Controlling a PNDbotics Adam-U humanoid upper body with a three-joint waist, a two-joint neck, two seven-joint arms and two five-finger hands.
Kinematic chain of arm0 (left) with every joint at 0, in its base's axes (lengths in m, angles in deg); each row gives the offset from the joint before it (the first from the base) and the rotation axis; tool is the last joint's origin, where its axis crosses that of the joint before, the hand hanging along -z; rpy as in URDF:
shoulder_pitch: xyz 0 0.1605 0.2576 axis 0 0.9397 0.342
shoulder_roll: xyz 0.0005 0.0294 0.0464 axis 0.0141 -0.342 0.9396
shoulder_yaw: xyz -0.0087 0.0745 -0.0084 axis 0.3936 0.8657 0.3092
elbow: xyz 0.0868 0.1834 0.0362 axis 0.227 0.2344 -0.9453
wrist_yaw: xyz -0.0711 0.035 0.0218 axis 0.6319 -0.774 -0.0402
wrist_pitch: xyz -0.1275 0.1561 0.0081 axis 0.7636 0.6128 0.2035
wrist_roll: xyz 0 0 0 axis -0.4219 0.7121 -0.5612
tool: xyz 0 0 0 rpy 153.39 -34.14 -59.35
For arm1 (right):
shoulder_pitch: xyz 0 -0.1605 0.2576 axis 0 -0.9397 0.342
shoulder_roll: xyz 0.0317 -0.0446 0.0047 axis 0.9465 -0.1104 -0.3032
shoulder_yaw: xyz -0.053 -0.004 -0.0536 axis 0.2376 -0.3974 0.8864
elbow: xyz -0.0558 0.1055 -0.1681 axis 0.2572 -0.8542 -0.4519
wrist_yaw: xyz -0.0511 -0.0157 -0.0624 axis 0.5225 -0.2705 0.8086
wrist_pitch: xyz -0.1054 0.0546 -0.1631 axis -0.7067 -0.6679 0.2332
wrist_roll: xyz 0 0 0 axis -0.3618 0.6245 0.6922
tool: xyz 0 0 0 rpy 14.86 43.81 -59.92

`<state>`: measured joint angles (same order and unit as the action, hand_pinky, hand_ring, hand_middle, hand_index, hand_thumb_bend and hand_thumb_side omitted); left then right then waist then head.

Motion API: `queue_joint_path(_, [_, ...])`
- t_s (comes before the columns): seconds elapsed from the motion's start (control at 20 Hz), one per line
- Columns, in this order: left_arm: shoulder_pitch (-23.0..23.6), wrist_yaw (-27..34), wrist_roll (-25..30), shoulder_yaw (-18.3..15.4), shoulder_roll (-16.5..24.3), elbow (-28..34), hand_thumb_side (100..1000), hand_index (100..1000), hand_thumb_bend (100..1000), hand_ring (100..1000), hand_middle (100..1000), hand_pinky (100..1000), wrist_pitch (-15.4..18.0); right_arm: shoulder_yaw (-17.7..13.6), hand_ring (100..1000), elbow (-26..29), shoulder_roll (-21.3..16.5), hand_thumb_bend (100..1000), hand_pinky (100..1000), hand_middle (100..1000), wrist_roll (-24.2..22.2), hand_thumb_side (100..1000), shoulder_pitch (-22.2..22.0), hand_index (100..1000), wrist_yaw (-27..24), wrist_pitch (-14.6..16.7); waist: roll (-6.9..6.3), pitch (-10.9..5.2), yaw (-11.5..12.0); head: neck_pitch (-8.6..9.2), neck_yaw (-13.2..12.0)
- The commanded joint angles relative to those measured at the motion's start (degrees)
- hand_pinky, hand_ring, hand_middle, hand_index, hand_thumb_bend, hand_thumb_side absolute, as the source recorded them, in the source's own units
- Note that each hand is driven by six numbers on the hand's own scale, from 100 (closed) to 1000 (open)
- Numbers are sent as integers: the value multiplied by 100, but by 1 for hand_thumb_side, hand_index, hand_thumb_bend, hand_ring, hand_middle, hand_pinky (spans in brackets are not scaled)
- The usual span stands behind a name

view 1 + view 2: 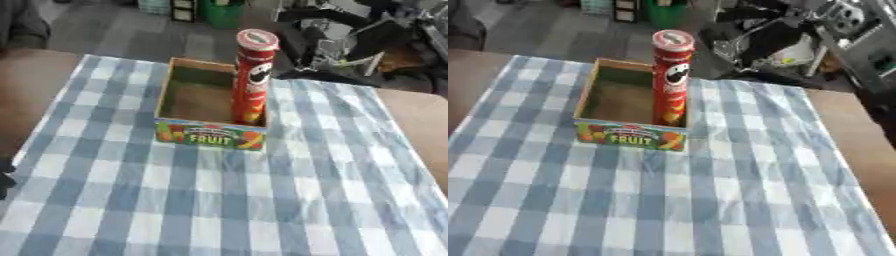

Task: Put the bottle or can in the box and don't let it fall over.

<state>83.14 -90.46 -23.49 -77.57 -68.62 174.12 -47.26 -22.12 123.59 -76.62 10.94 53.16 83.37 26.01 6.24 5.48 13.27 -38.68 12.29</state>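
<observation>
A tall red crisp can [251, 80] with a pale lid stands upright inside the open cardboard box [187, 131], against the box's right wall near the front corner. The box has a colourful front panel reading FRUIT and sits on the blue-and-white checked cloth. My right hand [773, 44], black with silver parts, hangs beyond the table's far edge, up and to the right of the can and clear of it. At the left edge of the left eye view only a small dark piece of my left hand [4, 179] shows. Nothing touches the can.
The checked cloth [219, 200] covers the brown table [420, 120], which shows bare on both sides. Beyond the far edge stand a green bin [220, 12] and dark clutter on the floor.
</observation>
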Motion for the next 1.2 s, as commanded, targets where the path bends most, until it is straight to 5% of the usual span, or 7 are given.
queue_joint_path(0.05, [6, -58, -82, -92, 104, 66, 486, 698, 174, 551, 575, 614, 4, -391, 831, 759, -284, 100, 791, 897, 513, 393, -483, 978, -418, -176, -52, -83, -138, -47, -143])
queue_joint_path(0.55, [144, -114, -133, -101, 105, 9, 491, 697, 169, 550, 575, 613, -1, -899, 770, 949, 516, 100, 714, 850, 1463, 403, -2082, 952, -879, 104, -62, -154, -685, -352, -414])
queue_joint_path(0.75, [200, -110, -116, -86, 91, -14, 493, 696, 168, 550, 575, 614, 6, -932, 738, 949, 884, 100, 696, 831, 1648, 416, -2374, 939, -870, 38, -117, -188, -753, -519, -534])
queue_joint_path(1.2, [309, -113, -100, -80, 31, -44, 494, 696, 165, 551, 575, 615, 21, -913, 703, 949, 1277, 100, 678, 809, 1838, 415, -2625, 920, -969, -128, -232, -241, -864, -544, -573])
